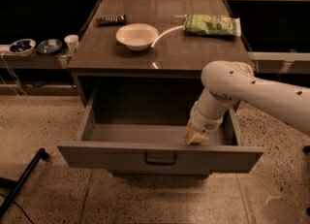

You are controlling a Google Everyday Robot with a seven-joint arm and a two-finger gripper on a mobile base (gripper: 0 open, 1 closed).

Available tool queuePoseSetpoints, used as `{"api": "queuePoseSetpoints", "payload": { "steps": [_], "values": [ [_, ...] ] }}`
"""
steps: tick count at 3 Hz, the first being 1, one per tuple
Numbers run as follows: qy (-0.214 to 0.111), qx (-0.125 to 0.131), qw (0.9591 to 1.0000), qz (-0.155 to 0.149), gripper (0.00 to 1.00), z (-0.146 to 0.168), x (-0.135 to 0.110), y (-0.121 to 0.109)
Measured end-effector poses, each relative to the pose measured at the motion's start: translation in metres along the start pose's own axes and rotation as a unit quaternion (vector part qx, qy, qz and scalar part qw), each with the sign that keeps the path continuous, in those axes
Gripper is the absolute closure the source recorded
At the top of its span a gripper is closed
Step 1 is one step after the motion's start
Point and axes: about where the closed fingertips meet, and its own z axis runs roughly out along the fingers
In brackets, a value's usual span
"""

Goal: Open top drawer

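Note:
The top drawer (121, 156) is pulled far out from the cabinet. Its wide grey-brown front panel carries a small dark centre handle (160, 159), and its inside looks bare. My gripper (194, 136) hangs down from the white arm inside the drawer, just behind the front panel and right of the handle. A lower drawer front peeks out beneath the open one.
On the cabinet top (97, 53) sit a white bowl (137, 35), a green snack bag (211, 25) and a dark flat object (112, 20). Small bowls and a cup (71, 41) stand on a low shelf at the left. A black leg (22, 184) crosses the floor at bottom left.

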Motion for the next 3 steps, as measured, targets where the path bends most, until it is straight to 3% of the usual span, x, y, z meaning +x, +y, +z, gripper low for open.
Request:
{"api": "queuePoseSetpoints", "payload": {
  "steps": [1, 2, 3],
  "values": [
    [-0.007, -0.003, 1.0, -0.001, 1.0, -0.006, -0.001, 0.009],
    [-0.034, 0.003, 0.9994, -0.007, 1.0, -0.038, -0.002, 0.039],
    [-0.062, 0.065, 0.9959, -0.012, 1.0, -0.099, 0.003, 0.039]
  ]
}}
